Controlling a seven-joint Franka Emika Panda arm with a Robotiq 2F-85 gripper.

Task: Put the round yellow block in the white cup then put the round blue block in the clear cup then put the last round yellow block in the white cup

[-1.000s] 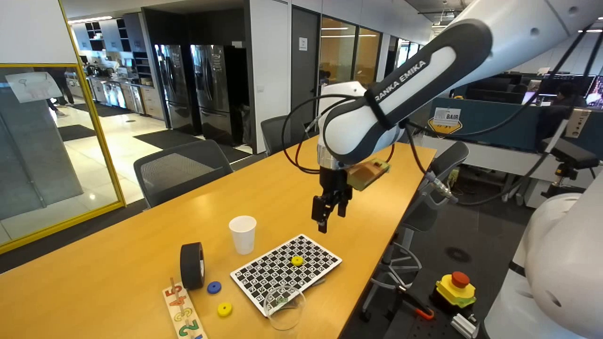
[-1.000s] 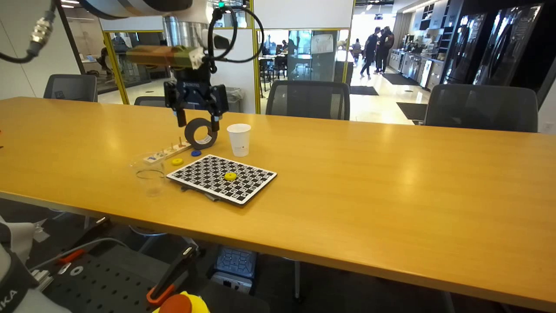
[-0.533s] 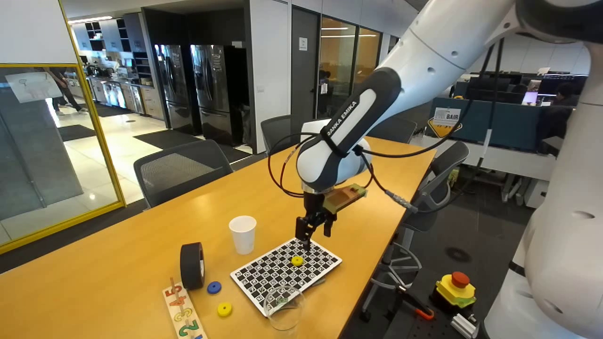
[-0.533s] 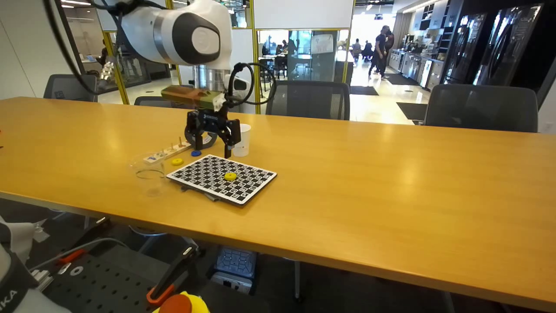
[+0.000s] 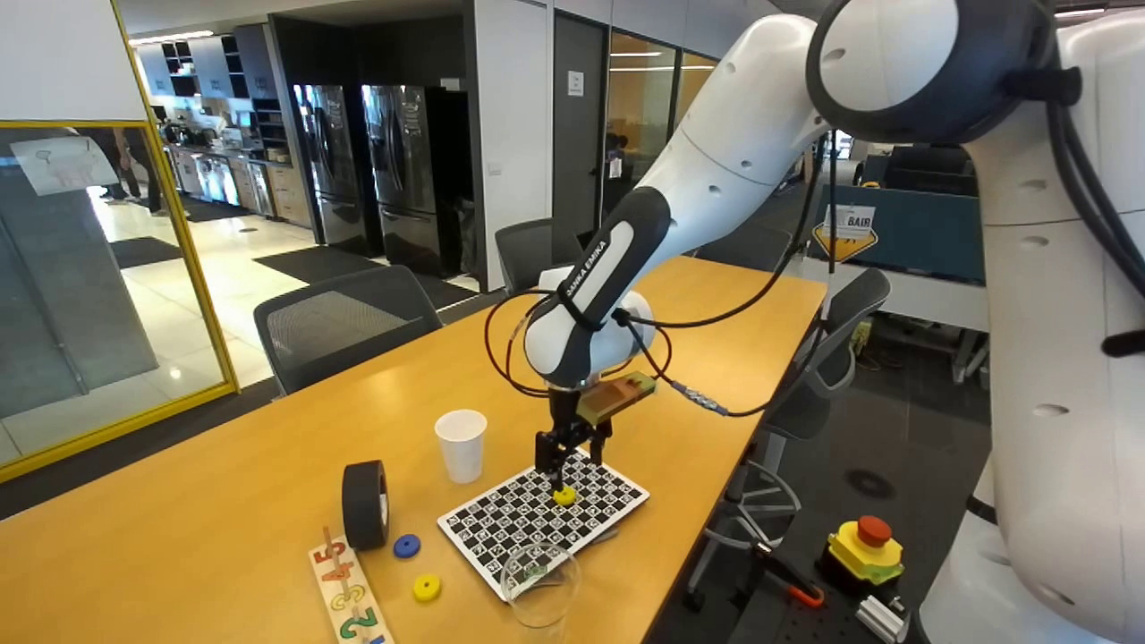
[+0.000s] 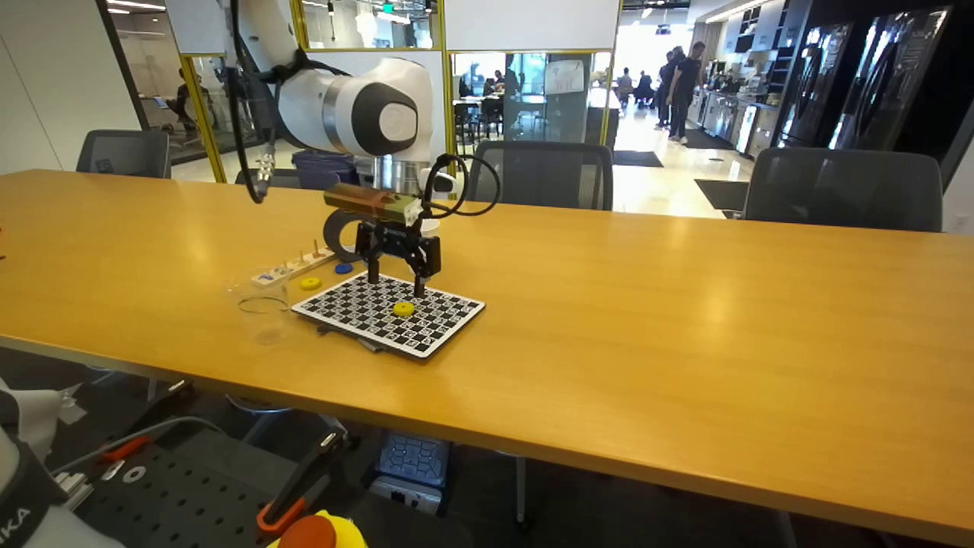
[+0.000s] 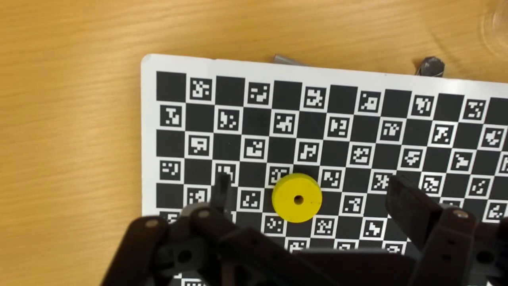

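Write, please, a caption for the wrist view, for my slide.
Open gripper above the board, where a yellow block lies flat, hole up, not yet grasped.

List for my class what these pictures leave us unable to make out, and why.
White cup: mostly hidden behind the tool in an exterior view.
Clear cup: cut off by the wrist view's right edge.
Grey piece: the checkered board covers the rest in the wrist view; identity unclear.
Numbered strip: end cut off by an exterior view's bottom edge.
Board's markings: too small to read in both exterior views.
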